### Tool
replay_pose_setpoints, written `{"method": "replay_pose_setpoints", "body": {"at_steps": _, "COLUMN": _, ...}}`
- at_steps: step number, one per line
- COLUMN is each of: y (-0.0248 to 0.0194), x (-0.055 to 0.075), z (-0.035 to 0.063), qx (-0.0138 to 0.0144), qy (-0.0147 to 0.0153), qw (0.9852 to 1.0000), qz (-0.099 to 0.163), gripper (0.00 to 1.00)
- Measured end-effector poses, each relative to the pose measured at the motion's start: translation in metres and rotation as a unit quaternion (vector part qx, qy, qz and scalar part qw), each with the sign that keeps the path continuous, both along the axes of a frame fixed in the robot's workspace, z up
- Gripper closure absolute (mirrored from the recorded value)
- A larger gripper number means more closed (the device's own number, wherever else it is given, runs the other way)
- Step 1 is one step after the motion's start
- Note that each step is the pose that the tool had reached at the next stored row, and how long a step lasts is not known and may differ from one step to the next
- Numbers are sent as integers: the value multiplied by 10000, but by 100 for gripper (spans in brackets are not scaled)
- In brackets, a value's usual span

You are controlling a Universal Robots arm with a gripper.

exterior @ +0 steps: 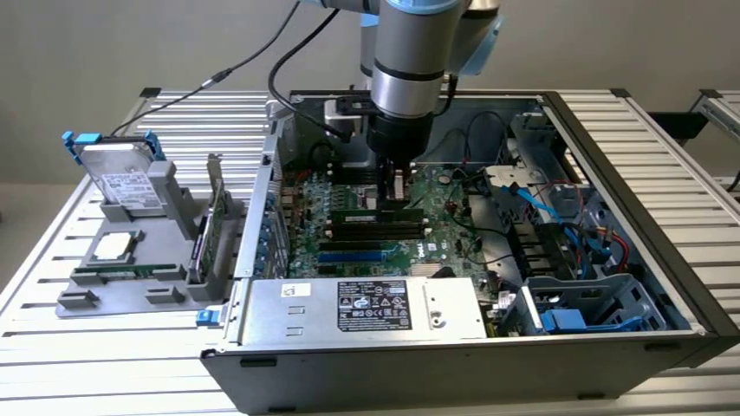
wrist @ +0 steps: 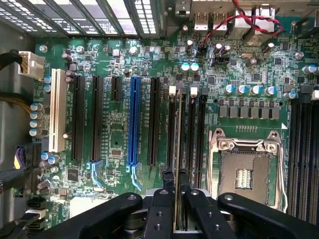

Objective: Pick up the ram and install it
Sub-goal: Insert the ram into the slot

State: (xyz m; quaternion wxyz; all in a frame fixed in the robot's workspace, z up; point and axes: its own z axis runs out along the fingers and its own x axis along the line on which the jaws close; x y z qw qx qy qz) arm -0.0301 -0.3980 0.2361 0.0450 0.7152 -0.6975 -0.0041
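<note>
Pointing straight down, end effector [wrist: 175,174] clamps ram [wrist: 178,134].

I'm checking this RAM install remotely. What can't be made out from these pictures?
- Whether the ram is seated in a slot: the wrist view sees it edge-on in the gripper; in the exterior view where they meet is too small to judge.
- The slot latches, open or closed: too small in both views.
- The power supply label text: too small in the exterior view.
</note>
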Motion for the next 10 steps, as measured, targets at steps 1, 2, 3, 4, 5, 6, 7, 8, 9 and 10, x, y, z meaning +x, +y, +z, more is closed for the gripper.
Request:
{"method": "replay_pose_setpoints", "body": {"at_steps": 1, "y": -3, "x": 0, "z": -17, "qx": 8, "qy": 2, "qw": 10000, "qz": 0, "gripper": 86}}
{"method": "replay_pose_setpoints", "body": {"at_steps": 2, "y": -6, "x": 0, "z": -25, "qx": 15, "qy": 4, "qw": 10000, "qz": 0, "gripper": 86}}
{"method": "replay_pose_setpoints", "body": {"at_steps": 3, "y": -6, "x": 0, "z": -26, "qx": 18, "qy": 9, "qw": 10000, "qz": 0, "gripper": 86}}
{"method": "replay_pose_setpoints", "body": {"at_steps": 4, "y": -6, "x": 0, "z": -26, "qx": 18, "qy": 9, "qw": 10000, "qz": 0, "gripper": 86}}
{"method": "replay_pose_setpoints", "body": {"at_steps": 5, "y": -6, "x": 0, "z": -26, "qx": 18, "qy": 9, "qw": 10000, "qz": 0, "gripper": 86}}
{"method": "replay_pose_setpoints", "body": {"at_steps": 6, "y": -6, "x": 0, "z": -26, "qx": 18, "qy": 10, "qw": 10000, "qz": -1, "gripper": 86}}
{"method": "replay_pose_setpoints", "body": {"at_steps": 7, "y": -6, "x": 0, "z": -26, "qx": 18, "qy": 10, "qw": 10000, "qz": 0, "gripper": 86}}
{"method": "replay_pose_setpoints", "body": {"at_steps": 8, "y": -7, "x": 1, "z": -27, "qx": 20, "qy": 10, "qw": 10000, "qz": 0, "gripper": 86}}
{"method": "replay_pose_setpoints", "body": {"at_steps": 9, "y": -15, "x": 7, "z": -28, "qx": 24, "qy": 13, "qw": 10000, "qz": 1, "gripper": 86}}
{"method": "replay_pose_setpoints", "body": {"at_steps": 10, "y": -30, "x": 11, "z": -28, "qx": 32, "qy": 20, "qw": 10000, "qz": 0, "gripper": 86}}
